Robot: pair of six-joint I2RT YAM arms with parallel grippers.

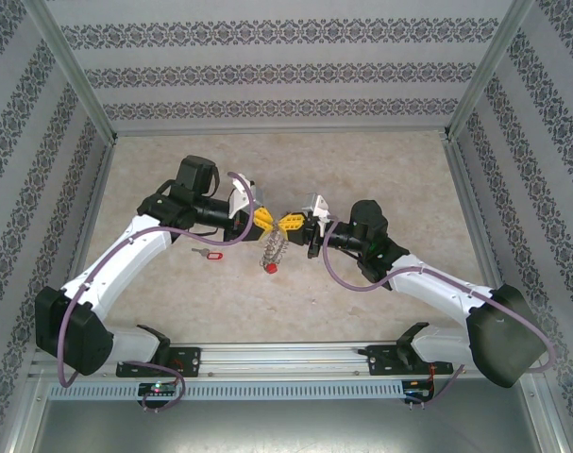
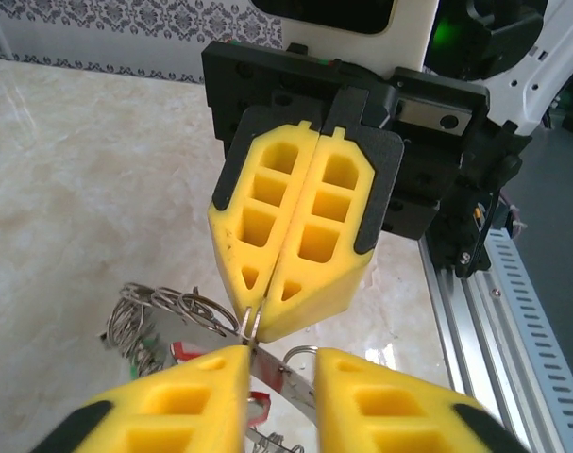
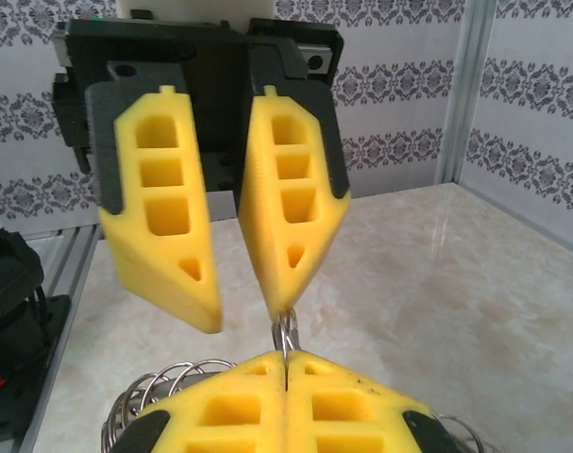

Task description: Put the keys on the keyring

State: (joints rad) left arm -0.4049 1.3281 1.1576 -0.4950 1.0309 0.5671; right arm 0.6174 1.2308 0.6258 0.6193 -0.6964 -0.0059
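Observation:
The keyring (image 1: 273, 247), a bunch of grey wire loops with a red tag at its bottom, hangs between both grippers above the table's middle. My right gripper (image 3: 286, 363) is shut on one small loop (image 3: 286, 330) of the keyring (image 3: 163, 377). Facing it tip to tip, my left gripper (image 2: 281, 363) has its jaws apart. A flat silver metal piece (image 2: 286, 382) hangs below that gap. In the right wrist view, one left fingertip (image 3: 281, 297) touches the pinched loop. A loose key (image 1: 207, 254) with a red tag lies on the table left of the bunch.
Patterned walls and aluminium posts (image 1: 78, 75) close in the marble-look table (image 1: 380, 170) on three sides. A slotted metal rail (image 1: 286, 357) carrying both arm bases runs along the near edge. Purple cables loop beside each forearm.

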